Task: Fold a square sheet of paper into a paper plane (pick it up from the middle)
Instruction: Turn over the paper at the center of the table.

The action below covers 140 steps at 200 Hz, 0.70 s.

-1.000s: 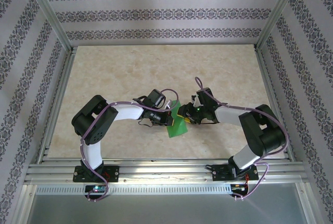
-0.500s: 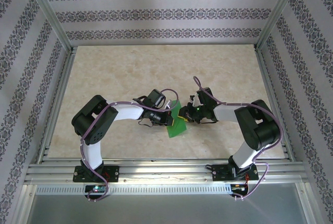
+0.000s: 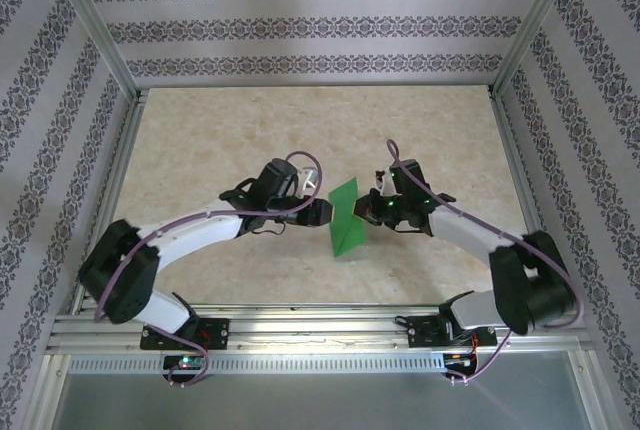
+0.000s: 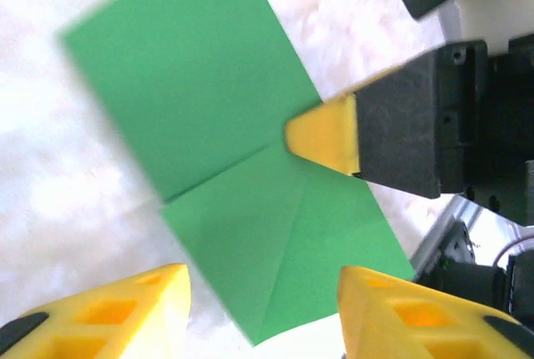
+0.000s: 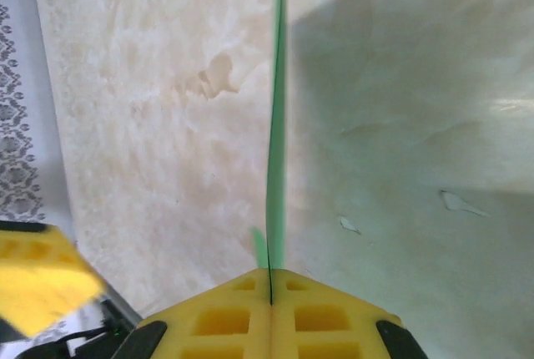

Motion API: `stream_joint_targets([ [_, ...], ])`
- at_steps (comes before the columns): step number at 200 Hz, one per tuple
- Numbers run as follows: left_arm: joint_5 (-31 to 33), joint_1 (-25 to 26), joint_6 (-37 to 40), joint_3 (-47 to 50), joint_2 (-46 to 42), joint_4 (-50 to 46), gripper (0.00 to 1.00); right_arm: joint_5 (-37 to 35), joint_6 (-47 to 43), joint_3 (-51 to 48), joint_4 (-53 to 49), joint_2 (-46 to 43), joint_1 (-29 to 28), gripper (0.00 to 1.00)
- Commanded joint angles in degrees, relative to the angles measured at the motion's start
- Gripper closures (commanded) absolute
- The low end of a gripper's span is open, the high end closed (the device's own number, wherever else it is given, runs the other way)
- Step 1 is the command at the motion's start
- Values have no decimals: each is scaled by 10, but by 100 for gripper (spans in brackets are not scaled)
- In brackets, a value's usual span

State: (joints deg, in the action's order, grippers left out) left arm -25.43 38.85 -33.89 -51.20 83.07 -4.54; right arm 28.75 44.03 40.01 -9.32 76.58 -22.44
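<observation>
Against the right side of the green sheet of paper (image 3: 346,218), the right gripper (image 3: 366,210) is being kept closed, with the sheet's thin edge being pinched between its yellow fingers (image 5: 334,317). To the left of the sheet, the left gripper (image 3: 322,212) is being held with its fingers apart and nothing between them, its tips just beside the paper. The creased sheet is being held up on edge and tilted; whether its lower corner touches the surface cannot be told. Beneath the sheet, a beige marbled tabletop (image 3: 250,130) is being shaded on one side by the paper. Farther out from the sheet, the table is being enclosed by aluminium posts (image 3: 95,25) and walls of striped wallpaper (image 3: 300,30) with dark floral bands. Nearer than the sheet, both arms are being carried by a slotted metal rail (image 3: 320,325).
</observation>
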Motion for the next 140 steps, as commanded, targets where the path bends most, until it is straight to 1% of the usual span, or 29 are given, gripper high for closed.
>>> stream_joint_targets([
  [1,105,-10,39,6,-42,-76,44,-188,-83,70,-205,-63,-24,100],
  [5,117,-11,43,9,-49,-83,42,-211,-96,83,-226,-71,-31,100],
  [11,137,-12,48,13,-59,-93,33,-267,-117,105,-268,-79,-50,100],
  [12,141,-12,49,14,-61,-94,33,-267,-117,105,-268,-79,-50,100],
  [21,170,-14,52,21,-74,-106,25,-344,-136,133,-317,-84,-72,100],
  [29,190,-18,56,25,-85,-118,18,-412,-147,163,-361,-79,-88,100],
  [33,200,-20,57,28,-90,-123,15,-436,-151,175,-382,-75,-94,100],
  [44,218,-25,58,38,-107,-127,2,-518,-164,210,-434,-53,-113,100],
  [46,221,-26,57,41,-110,-127,0,-522,-165,214,-438,-51,-114,100],
  [57,241,-30,44,53,-128,-128,0,-583,-169,239,-476,-24,-128,100],
  [87,272,-46,31,74,-184,-147,1,-709,-152,297,-545,63,-169,100],
  [95,278,-49,23,84,-199,-146,0,-728,-149,307,-548,85,-180,100],
  [104,283,-57,10,97,-215,-144,1,-730,-144,317,-544,108,-193,100],
  [123,287,-79,-23,122,-251,-149,0,-696,-137,333,-518,172,-217,100],
  [140,309,-90,-44,140,-288,-157,0,-661,-119,360,-514,240,-237,100],
])
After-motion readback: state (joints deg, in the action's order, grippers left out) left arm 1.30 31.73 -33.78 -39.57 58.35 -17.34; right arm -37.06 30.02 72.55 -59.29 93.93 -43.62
